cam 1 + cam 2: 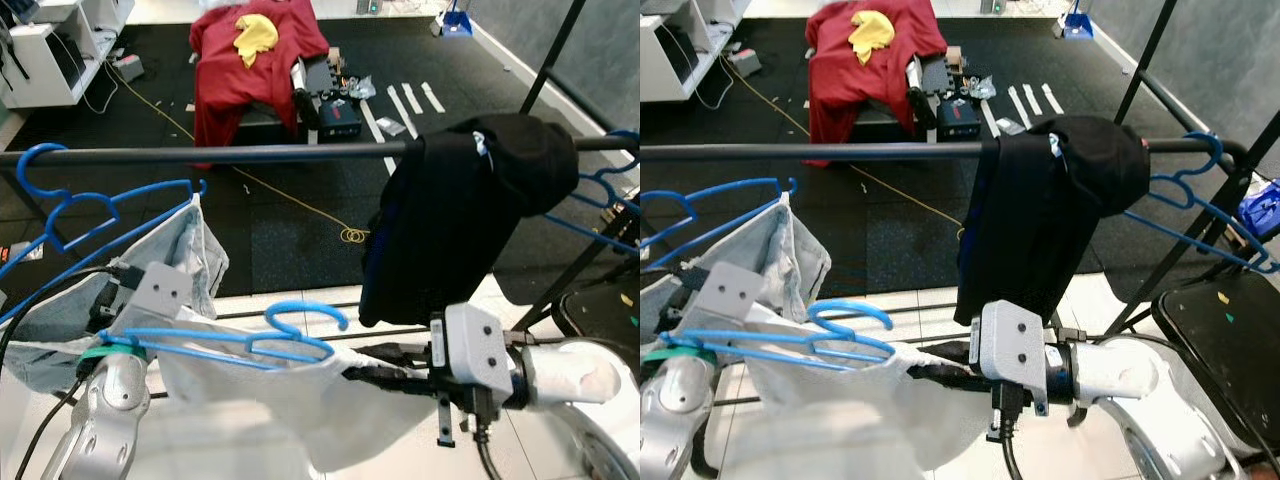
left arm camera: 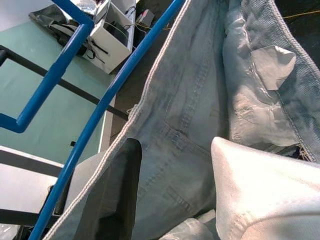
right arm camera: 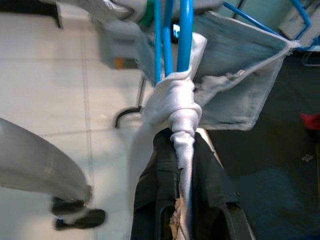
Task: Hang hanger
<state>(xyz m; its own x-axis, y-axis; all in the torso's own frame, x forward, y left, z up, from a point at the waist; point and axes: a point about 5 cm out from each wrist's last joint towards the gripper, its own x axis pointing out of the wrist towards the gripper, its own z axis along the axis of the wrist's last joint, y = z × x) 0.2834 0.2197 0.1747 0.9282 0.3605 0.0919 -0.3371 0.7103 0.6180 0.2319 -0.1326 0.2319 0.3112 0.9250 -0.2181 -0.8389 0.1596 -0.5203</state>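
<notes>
A black rail point(image 1: 250, 154) crosses the scene at chest height. Below it I hold a blue hanger point(image 1: 200, 340) level, its hook point(image 1: 300, 312) pointing up, with a white garment point(image 1: 250, 400) draped over it. My right gripper point(image 1: 352, 372) is shut on the bunched white cloth at the hanger's right end; the right wrist view shows the same grip point(image 3: 182, 150). My left gripper point(image 1: 108, 300) is at the hanger's left end, against a pale denim garment point(image 1: 185, 250). That denim hangs from another blue hanger point(image 1: 60, 200) on the rail.
A black garment point(image 1: 450, 220) is draped over the rail's right part, with a bare blue hanger point(image 1: 605, 185) past it. The rail's slanted legs and a black seat point(image 1: 1220, 340) stand at the right. Behind are a red cloth point(image 1: 250, 60), floor cables and white shelves point(image 1: 50, 50).
</notes>
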